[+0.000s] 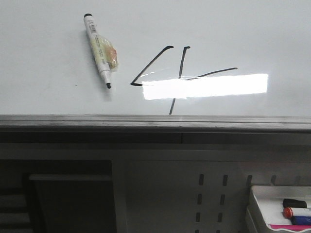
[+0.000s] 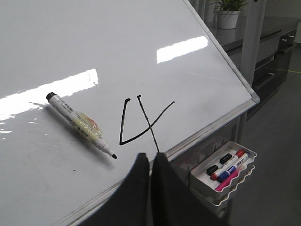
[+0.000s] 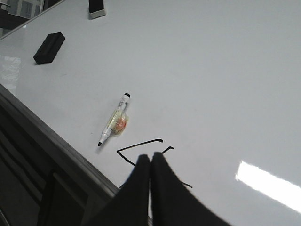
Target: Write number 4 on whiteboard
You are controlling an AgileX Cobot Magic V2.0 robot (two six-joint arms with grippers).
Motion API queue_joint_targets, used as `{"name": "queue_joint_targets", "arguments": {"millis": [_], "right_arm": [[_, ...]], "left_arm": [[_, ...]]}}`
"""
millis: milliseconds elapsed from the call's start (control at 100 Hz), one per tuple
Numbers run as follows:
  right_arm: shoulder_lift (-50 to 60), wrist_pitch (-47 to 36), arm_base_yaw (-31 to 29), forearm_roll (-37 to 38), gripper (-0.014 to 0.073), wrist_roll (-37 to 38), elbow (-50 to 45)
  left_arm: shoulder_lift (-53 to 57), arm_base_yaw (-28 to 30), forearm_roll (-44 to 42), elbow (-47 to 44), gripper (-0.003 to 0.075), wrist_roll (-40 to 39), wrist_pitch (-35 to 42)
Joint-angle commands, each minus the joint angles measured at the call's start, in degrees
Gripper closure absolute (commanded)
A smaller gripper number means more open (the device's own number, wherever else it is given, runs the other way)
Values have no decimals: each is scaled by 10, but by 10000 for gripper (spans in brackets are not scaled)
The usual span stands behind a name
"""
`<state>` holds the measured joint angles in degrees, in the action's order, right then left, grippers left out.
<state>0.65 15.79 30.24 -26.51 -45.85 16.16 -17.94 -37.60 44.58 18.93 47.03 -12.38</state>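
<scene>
The whiteboard (image 1: 58, 53) fills the upper half of the front view, its grey rail running across the middle of the frame. The number 4 (image 1: 181, 77) is drawn in thin black lines at the centre of the board, slanted, with its crossbar passing through a bright rectangular reflection and its stem reaching down to the rail. To its left, in the upper left of the frame, a marker (image 1: 99, 50) lies uncapped on the board, tip pointing down toward the rail, with a yellowish wrap around its barrel; it is near the 4 but not touching it. At the lower right a tray (image 1: 257, 204) holds several pens. In the left wrist view the left gripper (image 2: 150, 162) shows its jaws pressed together on nothing. The right gripper (image 3: 150, 165) likewise has its jaws clenched and empty. A black eraser (image 3: 49, 47) sits in the upper left of the right wrist view.
</scene>
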Motion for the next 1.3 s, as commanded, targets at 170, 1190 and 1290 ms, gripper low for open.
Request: {"name": "queue_joint_targets", "arguments": {"millis": [170, 1190, 1290], "right_arm": [[3, -45, -3, -6, 637, -2, 14], [3, -45, -3, -6, 637, -2, 14], [3, -45, -3, -6, 637, -2, 14]], "left_arm": [[59, 55, -179, -44, 741, -105, 121], [197, 244, -316, -211, 741, -392, -58], [197, 244, -316, -211, 741, -392, -58]]}}
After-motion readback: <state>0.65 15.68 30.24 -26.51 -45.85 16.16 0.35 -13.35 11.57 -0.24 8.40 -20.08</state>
